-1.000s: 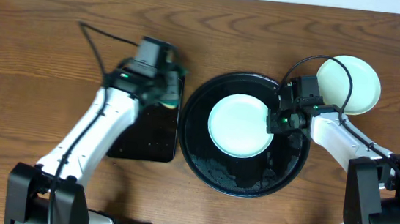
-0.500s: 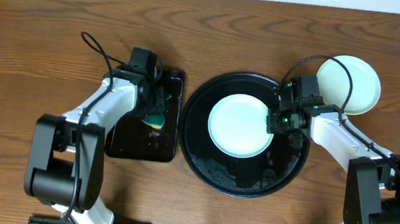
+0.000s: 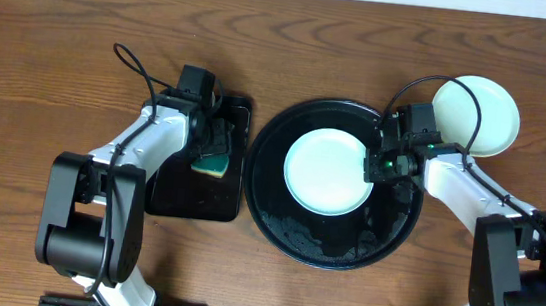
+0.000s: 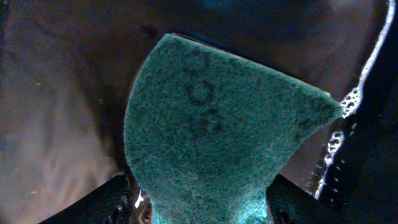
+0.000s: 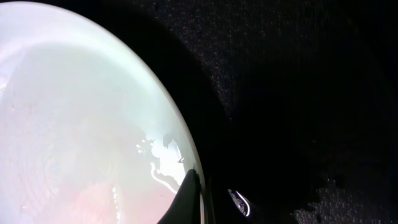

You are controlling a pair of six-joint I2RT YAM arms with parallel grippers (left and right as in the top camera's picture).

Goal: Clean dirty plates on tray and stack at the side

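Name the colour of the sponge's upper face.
Dark green; the sponge shows best in the left wrist view.

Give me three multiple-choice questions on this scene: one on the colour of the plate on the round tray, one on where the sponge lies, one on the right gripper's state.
1. What colour is the plate on the round tray? A pale mint; B red; C black.
2. Where does the sponge lie? A on the plate; B on the round tray; C on the rectangular tray.
3. How is the right gripper? A open, touching nothing; B shut on the plate's rim; C holding the sponge.
Answers: 1 A, pale mint against the black tray; 2 C, overhead shows it on the rectangular tray; 3 B, it pinches the rim.
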